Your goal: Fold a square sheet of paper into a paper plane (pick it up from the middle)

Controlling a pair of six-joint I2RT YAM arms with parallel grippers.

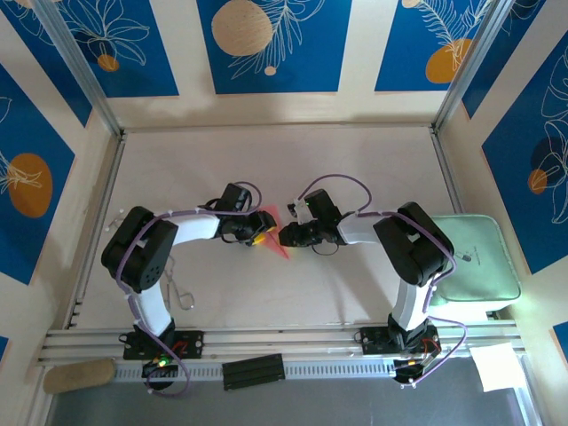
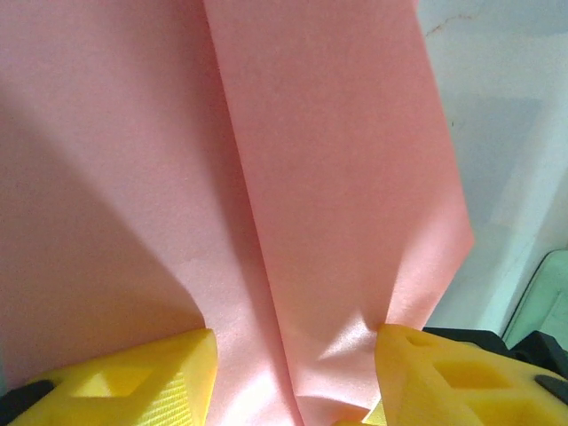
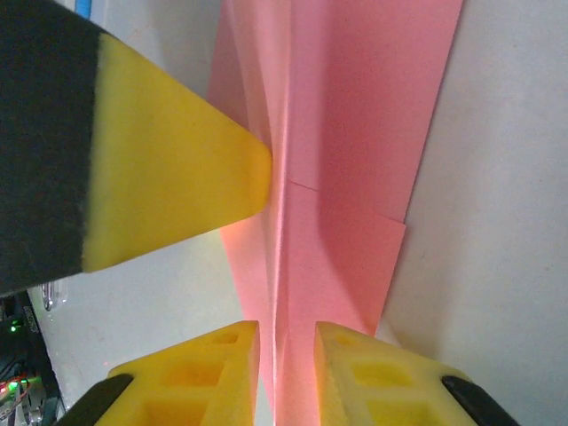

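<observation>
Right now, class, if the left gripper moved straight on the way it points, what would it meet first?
The pink paper, lying between the left gripper's fingers and stretching ahead. Behind it, probably the right gripper, facing closely; depth is unclear.

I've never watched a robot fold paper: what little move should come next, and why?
Probably slide the left gripper along the crease, pressing the flap flat. The right gripper seems to straddle the pink paper at its centre fold, not pinching it, and a left finger touches beside the fold.
</observation>
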